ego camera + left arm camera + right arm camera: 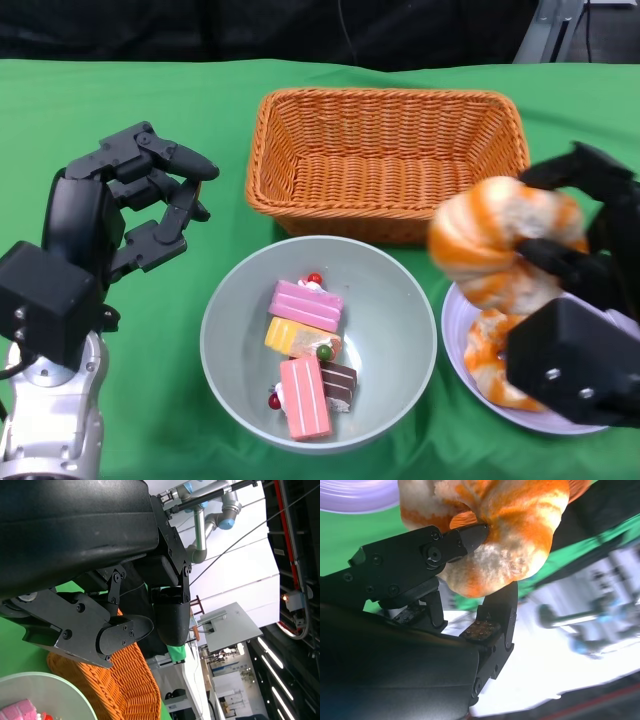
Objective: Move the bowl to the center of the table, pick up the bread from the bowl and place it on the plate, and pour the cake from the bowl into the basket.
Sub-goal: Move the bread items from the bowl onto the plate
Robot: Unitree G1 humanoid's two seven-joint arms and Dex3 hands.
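I read no writing anywhere. My left hand point(130, 205) hangs empty, fingers closed, left of the bowl point(400, 310) holding cake point(305, 355). My right hand point(585, 270) grips bread point(495, 245) above the plate point(455, 325).

— What can't you make out here?
— The plate point(458, 330) is mostly covered by the right hand point(575, 300) and the bread point(500, 250) it holds, and the bread's outline is smeared.
— And from the right wrist?
— The bread point(510, 525) runs off the edge, and the room behind it is a blur.
— The left wrist?
— Only slivers of the bowl point(60, 690) and basket point(125, 680); both are cut by the edge, and the hand point(125, 625) hides part of the basket.
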